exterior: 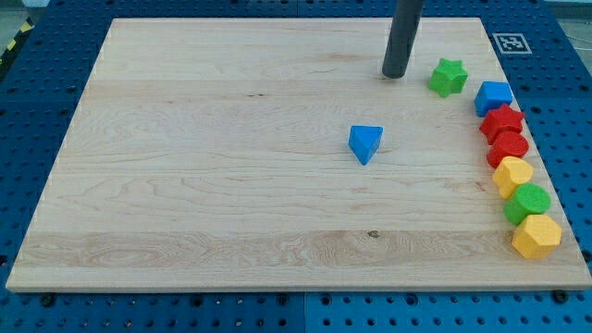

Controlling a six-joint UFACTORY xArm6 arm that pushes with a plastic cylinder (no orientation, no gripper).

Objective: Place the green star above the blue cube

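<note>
The green star (pixel 448 77) lies near the view's top right of the wooden board (pixel 185 185). The blue cube (pixel 493 97) sits just to its lower right, close beside it. My tip (pixel 394 74) is the lower end of a dark rod coming down from the view's top. It stands to the left of the green star, a short gap away, not touching it.
A blue triangular block (pixel 365 142) lies near the board's middle. Along the right edge below the blue cube run a red star (pixel 502 120), a red block (pixel 508 146), a yellow block (pixel 512 175), a green block (pixel 528 202) and a yellow hexagon (pixel 536 237).
</note>
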